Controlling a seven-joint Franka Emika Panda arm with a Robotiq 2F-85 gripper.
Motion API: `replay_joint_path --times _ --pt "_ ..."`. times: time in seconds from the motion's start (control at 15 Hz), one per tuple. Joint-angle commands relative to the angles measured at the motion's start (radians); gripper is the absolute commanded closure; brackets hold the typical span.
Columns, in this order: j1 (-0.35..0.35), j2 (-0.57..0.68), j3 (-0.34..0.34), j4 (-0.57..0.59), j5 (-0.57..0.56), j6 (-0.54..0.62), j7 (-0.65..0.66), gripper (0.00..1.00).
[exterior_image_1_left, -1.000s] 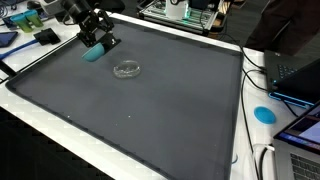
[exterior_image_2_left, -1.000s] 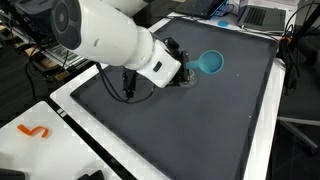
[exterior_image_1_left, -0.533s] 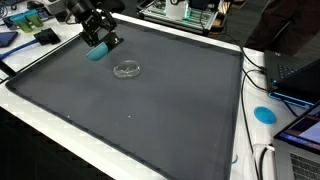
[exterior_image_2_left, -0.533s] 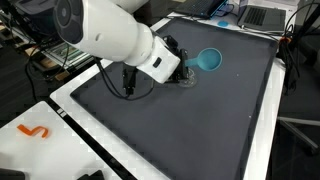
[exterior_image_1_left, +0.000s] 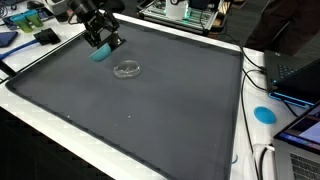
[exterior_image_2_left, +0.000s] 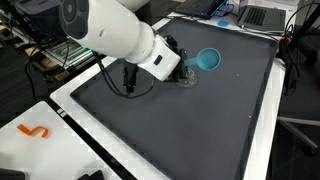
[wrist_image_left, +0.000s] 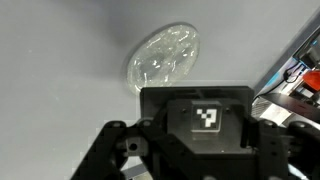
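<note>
**Teal cup pinched near the clear lid**

In an exterior view, upper left: gripper (exterior_image_1_left: 101, 42) with fingers closed on the teal cup (exterior_image_1_left: 98, 55), just above the dark mat (exterior_image_1_left: 150, 110); clear lid (exterior_image_1_left: 127, 69) close by, lower right. In an exterior view, right of centre: teal cup beside the white arm (exterior_image_2_left: 115, 35), fingers hidden. In the wrist view, top centre: clear lid only. Likely trouble: a shallow hold slipping, or clipping the clear lid.

The bowl (exterior_image_1_left: 98, 55) at upper left is light blue. The gripper (exterior_image_1_left: 101, 46) is black. The mat (exterior_image_1_left: 150, 110) is dark grey. The arm (exterior_image_2_left: 110, 30) is white. The tag (wrist_image_left: 207, 118) has black and white squares.
</note>
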Motion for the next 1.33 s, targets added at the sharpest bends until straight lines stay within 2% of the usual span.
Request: replay_joint_path --times 0.0,1.27 --pt "0.022 -0.033 -0.016 -0.048 0.026 0.036 -0.018 0.69" --pt "0.095 -0.039 -0.015 -0.043 -0.032 0.12 0.071 0.69"
